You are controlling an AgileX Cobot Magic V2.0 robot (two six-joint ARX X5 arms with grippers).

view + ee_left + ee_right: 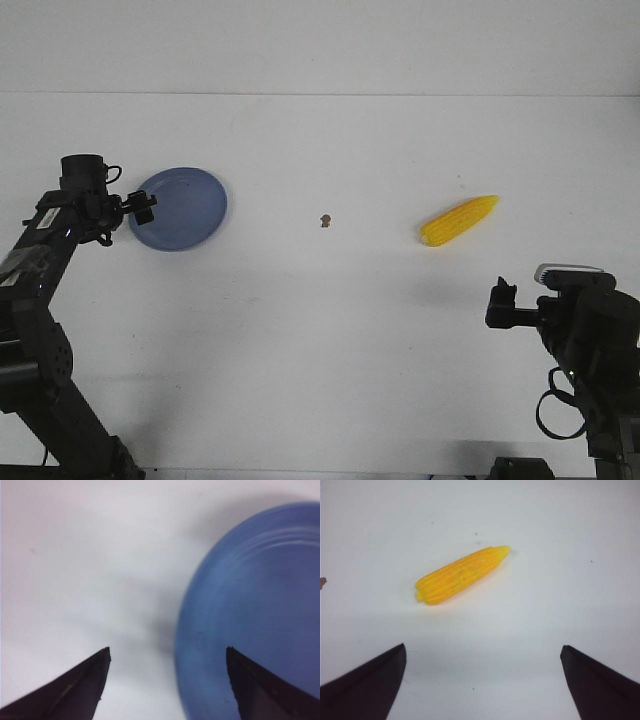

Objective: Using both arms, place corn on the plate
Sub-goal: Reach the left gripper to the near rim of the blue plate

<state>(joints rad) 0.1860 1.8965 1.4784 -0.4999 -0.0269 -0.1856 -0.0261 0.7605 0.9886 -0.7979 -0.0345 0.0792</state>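
Two spread grippers, left (167,655) straddling the plate (180,208) rim, right (482,652) short of the corn (458,220): a glancing pinch could roll the cob.

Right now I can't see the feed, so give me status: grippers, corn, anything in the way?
Left gripper open at plate rim. Right gripper open, short of corn. Corn on table, ungrasped. Path clear.

Plate (180,208) on tabletop (330,330), just ahead of left pincer (146,207), its near rim between the spread fingers. Corn (458,220) lies on tabletop ahead of right pincer (499,296), apart from it, pointed end farther away. Speck (325,219) between plate and corn, well apart from both pincers.
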